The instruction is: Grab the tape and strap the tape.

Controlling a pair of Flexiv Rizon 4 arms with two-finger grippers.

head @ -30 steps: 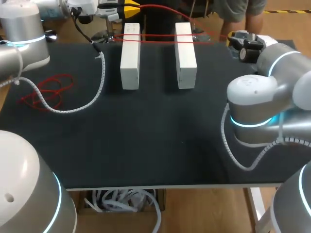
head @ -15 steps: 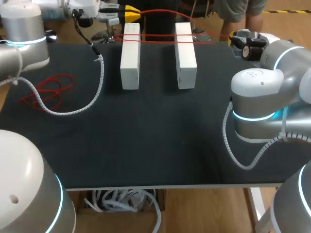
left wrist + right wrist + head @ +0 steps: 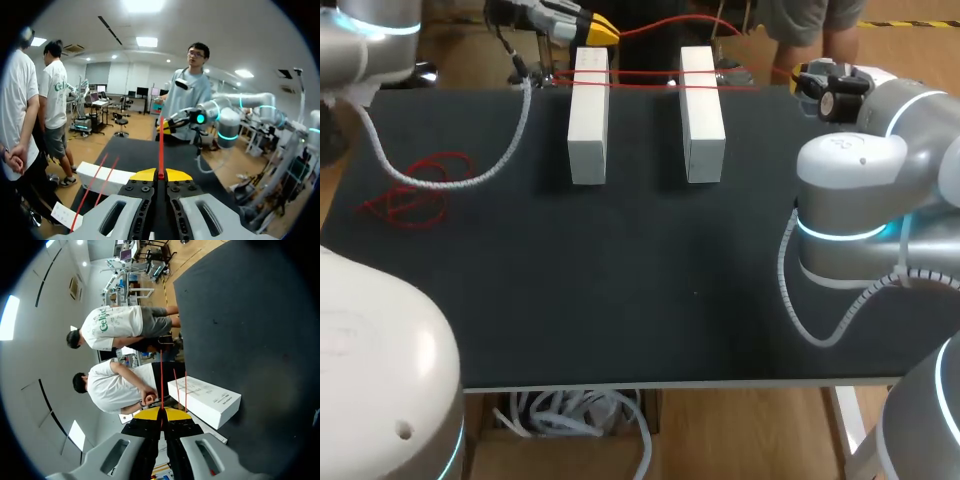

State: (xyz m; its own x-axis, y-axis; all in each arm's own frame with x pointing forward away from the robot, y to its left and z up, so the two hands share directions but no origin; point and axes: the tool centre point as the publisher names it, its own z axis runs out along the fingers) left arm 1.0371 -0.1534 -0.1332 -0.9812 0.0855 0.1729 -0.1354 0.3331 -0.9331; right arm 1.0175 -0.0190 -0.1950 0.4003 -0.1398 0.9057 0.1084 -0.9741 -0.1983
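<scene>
At the far left of the head view we see a red tangle (image 3: 418, 188) lying loose on the black table (image 3: 620, 290), with the left arm's white coiled cable (image 3: 505, 150) curving over the table just right of it. In the upper left, the left claw (image 3: 598, 27) hangs at the table's far edge, its yellow tips pointing toward the middle. In its own wrist view the left claw (image 3: 160, 175) has its tips pressed together on the tape (image 3: 161, 145), a thin red line running straight out ahead of the fingers to the right claw's yellow tips across the table.

Right of the left claw, the left block (image 3: 588, 120) stands on the table, white and long, its far end at the table's far edge. The tape (image 3: 640, 73) crosses that far end in two near-parallel strands (a third strand arcs higher, beyond the table edge) and runs on over the far end of the right block (image 3: 701, 115), which lies parallel and apart from the first.

In the upper right, the right claw (image 3: 802, 75) sits just past the right block, at the tape's level. Its wrist view shows the right claw (image 3: 161, 414) likewise clamped on the tape, which leads ahead from the tips, with two more strands over a block beside it. The right arm's body fills the right edge of the frame.
</scene>
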